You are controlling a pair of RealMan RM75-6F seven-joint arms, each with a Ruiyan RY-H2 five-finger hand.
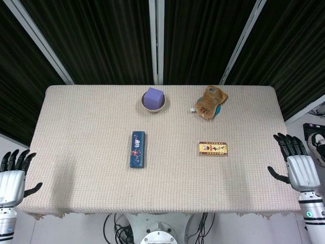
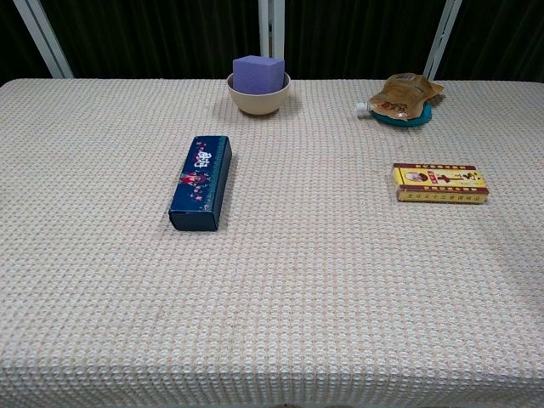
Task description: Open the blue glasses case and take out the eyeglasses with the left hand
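The blue glasses case [image 1: 138, 149] [image 2: 201, 182] lies closed on the table, left of centre, its long side running front to back. No eyeglasses show. My left hand [image 1: 13, 179] hangs open off the table's left front corner, far from the case. At the table's right edge my right hand [image 1: 296, 166] is also open and holds nothing. Neither hand appears in the chest view.
A beige bowl [image 1: 153, 103] [image 2: 258, 93] holding a purple cube stands at the back centre. A brown spouted pouch [image 1: 210, 102] [image 2: 403, 96] lies on a teal dish at the back right. A yellow and red flat box [image 1: 213, 148] [image 2: 439, 183] lies right of centre.
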